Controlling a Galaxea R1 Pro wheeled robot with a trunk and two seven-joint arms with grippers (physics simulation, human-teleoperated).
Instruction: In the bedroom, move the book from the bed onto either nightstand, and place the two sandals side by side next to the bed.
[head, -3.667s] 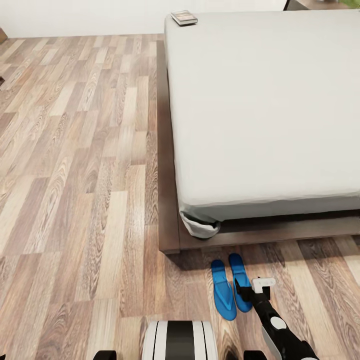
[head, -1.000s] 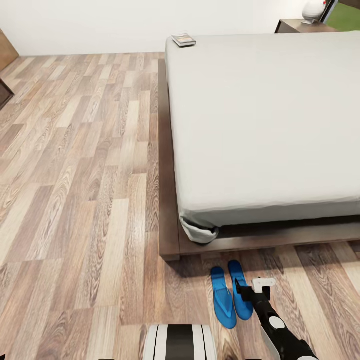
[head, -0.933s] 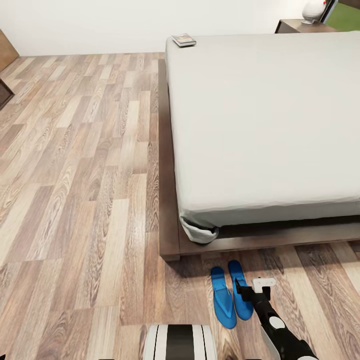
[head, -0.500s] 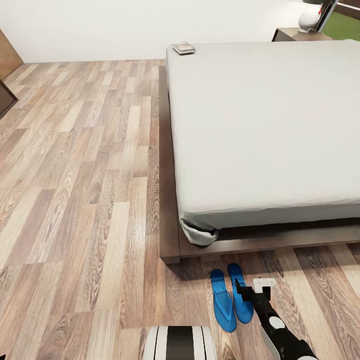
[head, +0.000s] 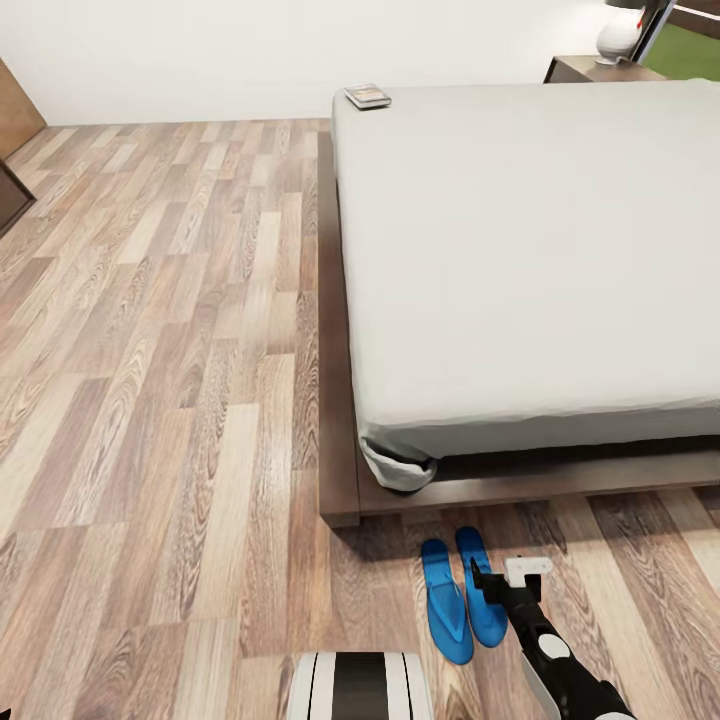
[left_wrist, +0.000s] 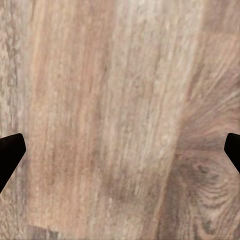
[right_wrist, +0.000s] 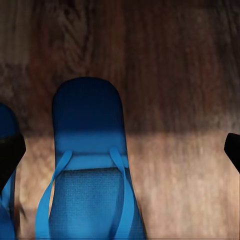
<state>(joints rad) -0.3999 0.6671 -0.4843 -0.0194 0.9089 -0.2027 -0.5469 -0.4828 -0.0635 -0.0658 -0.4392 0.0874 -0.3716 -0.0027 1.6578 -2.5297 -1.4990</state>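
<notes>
Sandals (head: 462, 598) paired beside bed (head: 520, 250); book (head: 367, 96) on far corner. Right end effector (head: 510, 578) open above them; left end effector (left_wrist: 120, 150) open.

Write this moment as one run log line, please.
sandals: side by side near bed | book: on bed | right gripper: open above sandal

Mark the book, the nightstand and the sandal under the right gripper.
book (head: 367, 96), head view, middle of its cover.
nightstand (head: 590, 70), head view, its top surface.
sandal (right_wrist: 92, 165), right wrist view, its footbed by the straps.

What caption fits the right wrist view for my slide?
Open right gripper above a blue sandal on the wood floor.
</notes>
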